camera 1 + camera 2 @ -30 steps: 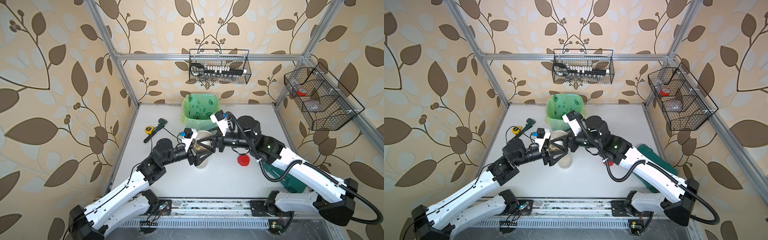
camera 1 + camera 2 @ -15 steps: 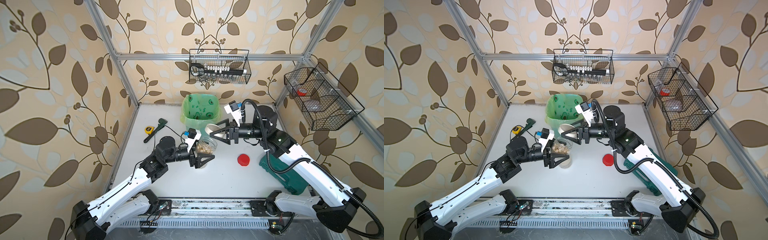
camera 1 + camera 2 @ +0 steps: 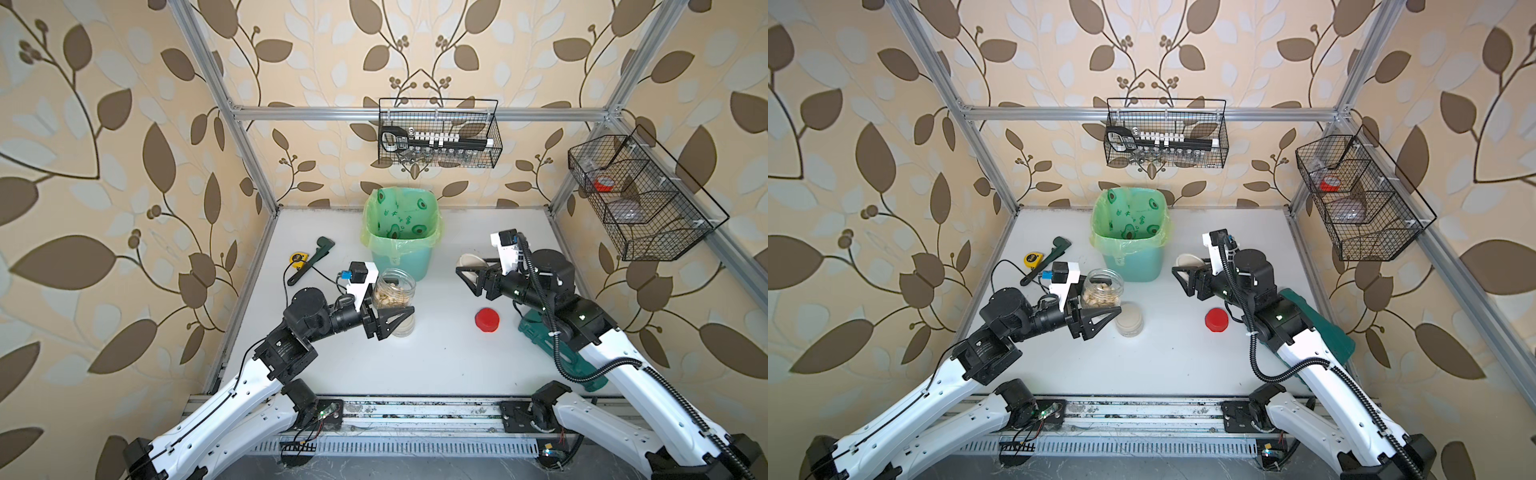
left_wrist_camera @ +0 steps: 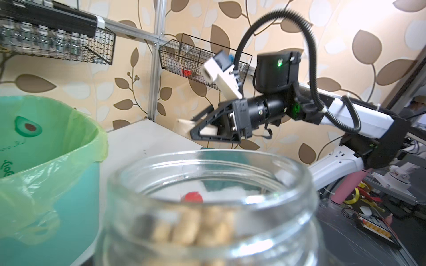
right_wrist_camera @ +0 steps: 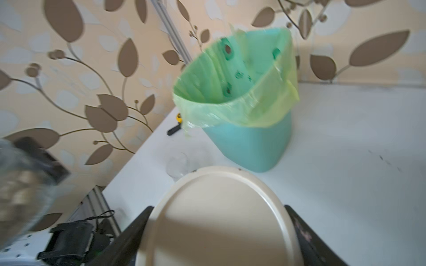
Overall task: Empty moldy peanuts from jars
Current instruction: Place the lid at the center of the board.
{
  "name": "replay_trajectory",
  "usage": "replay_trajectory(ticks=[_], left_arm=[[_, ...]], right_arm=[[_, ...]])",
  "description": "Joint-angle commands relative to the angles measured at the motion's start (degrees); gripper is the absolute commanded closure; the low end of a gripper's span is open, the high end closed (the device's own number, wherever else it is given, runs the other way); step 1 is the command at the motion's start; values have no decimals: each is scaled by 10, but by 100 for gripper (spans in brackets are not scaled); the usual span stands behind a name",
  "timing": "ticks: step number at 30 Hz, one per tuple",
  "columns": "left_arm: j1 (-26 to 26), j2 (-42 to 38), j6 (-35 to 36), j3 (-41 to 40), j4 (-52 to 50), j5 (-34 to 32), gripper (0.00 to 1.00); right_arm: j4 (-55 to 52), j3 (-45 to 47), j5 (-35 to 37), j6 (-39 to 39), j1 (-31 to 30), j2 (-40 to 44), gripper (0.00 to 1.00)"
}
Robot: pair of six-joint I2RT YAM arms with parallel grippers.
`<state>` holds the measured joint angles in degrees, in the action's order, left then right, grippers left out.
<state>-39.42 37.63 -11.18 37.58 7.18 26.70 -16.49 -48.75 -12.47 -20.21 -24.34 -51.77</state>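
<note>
Green liner [image 3: 400, 218] behind peanut jar [image 3: 395, 287] carries illegible writing.

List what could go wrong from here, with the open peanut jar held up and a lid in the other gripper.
1. The left gripper holds the open jar short of the bin; tipping early would likely scatter peanuts on the table.
2. A closed jar stands close beside that gripper; a swing might knock it over.
3. The right gripper grips the beige lid only by its rim; it may slip.
</note>
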Motion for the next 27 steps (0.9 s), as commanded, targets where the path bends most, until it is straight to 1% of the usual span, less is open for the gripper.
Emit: replay_trajectory(ticks=[1,5,9,14,20,23,27], left_arm=[[-2,-23,7,-21,40,-49,73],[-2,-43,-3,-46,49,-63,73],[-2,-63,-17,-70,59,-69,73],[-2,-88,-35,-96,69,-77,73],[-3,-112,-45,-101,60,-75,73],[-2,-118,-48,-101,57,-72,73],[-2,-119,-53,-106,67,-67,73]], right_arm=[[49,67,43,-14,32,4,57],[92,125,91,-19,56,-10,57],[139,158,131,-27,73,-35,57],[191,180,190,-43,90,-88,57],[230,187,260,-64,116,-159,58],[236,183,278,-76,128,-196,59],[232,168,262,-94,135,-244,58]])
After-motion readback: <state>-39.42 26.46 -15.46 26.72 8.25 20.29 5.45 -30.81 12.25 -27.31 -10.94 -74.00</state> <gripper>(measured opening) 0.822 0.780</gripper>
